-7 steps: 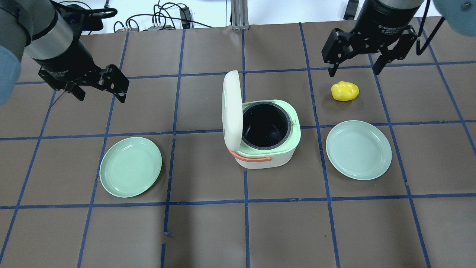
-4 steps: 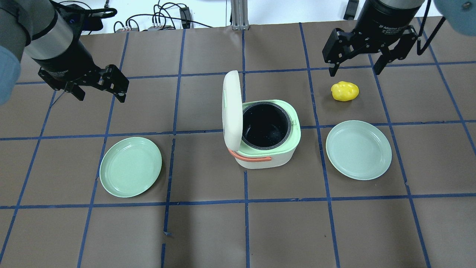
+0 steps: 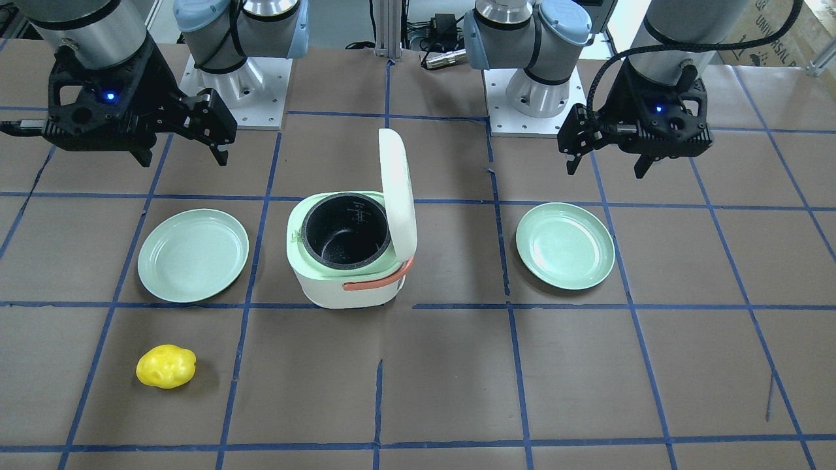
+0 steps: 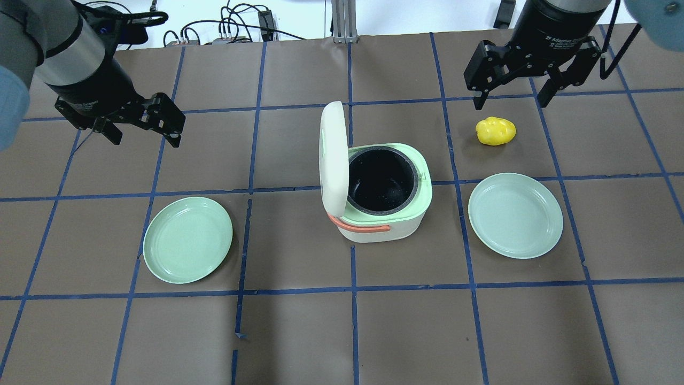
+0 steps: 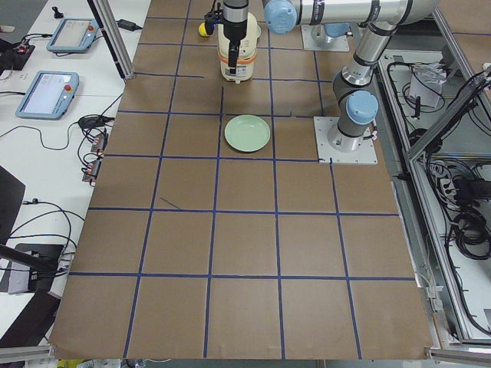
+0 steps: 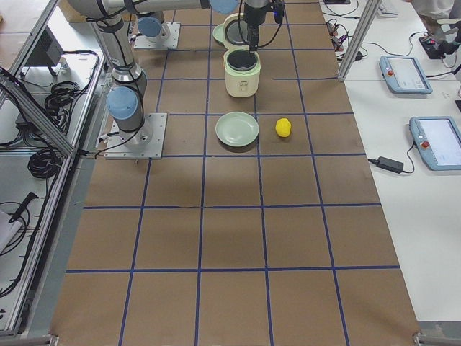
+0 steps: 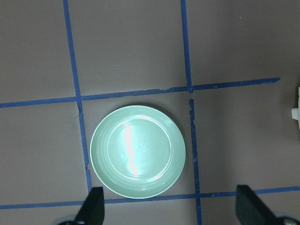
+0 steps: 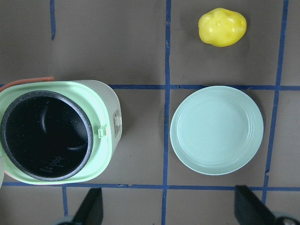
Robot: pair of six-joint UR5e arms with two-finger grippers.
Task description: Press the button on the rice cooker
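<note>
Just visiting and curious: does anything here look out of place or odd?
Only small things. The yellow lump lies loose on the table beside the right plate; that and the left plate are bare. The rice cooker has its lid standing open over an empty pot.

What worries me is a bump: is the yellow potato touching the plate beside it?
Apart. The right wrist view shows a strip of bare brown table between the yellow potato and the plate.

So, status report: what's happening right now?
Left gripper, right gripper open, empty. Cooker lid up, pot empty. Plates, potato off to sides, not blocking.
</note>
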